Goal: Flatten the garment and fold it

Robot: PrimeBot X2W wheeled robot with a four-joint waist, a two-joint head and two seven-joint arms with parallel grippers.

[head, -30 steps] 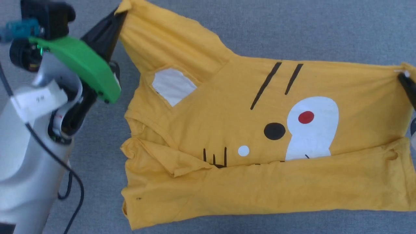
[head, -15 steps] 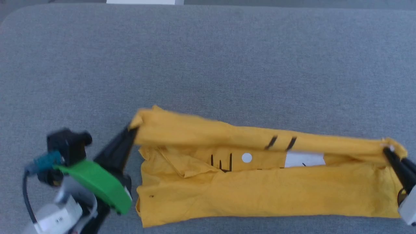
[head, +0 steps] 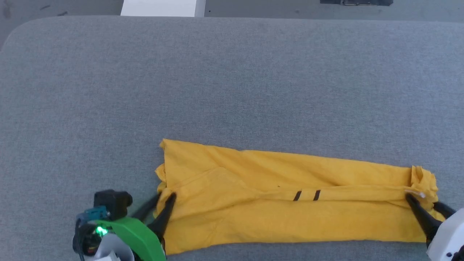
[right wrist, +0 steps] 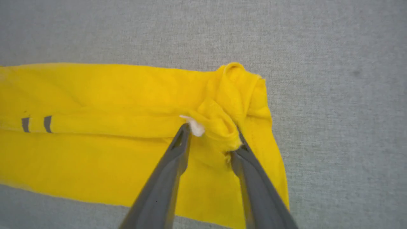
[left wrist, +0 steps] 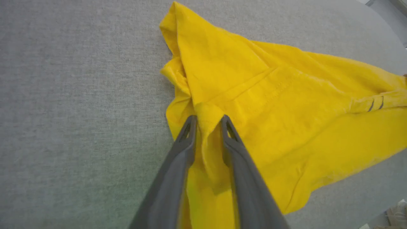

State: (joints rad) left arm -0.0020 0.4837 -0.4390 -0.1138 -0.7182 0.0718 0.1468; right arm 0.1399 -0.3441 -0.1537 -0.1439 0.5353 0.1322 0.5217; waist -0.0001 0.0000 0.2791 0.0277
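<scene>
The garment (head: 290,221) lies on the grey table (head: 232,79) as a long yellow strip folded lengthwise, with two short black stripes (head: 306,195) showing on the fold line. My left gripper (head: 166,197) is at the strip's left end, fingers apart, a loose ridge of fabric (left wrist: 208,133) lying between them. At the right end my right gripper (head: 422,201) is open too. In the right wrist view a bunched corner with a white tag (right wrist: 195,127) sits slack between its spread fingers (right wrist: 178,152).
A white object (head: 159,7) and a dark one (head: 355,1) lie beyond the table's far edge. Bare grey surface stretches far and left of the garment. The table's grey surface continues below the strip.
Both grippers brought the lifted edge down and toward me over the printed front, then went from shut to open. The face print is covered. The head camera has tilted too.
</scene>
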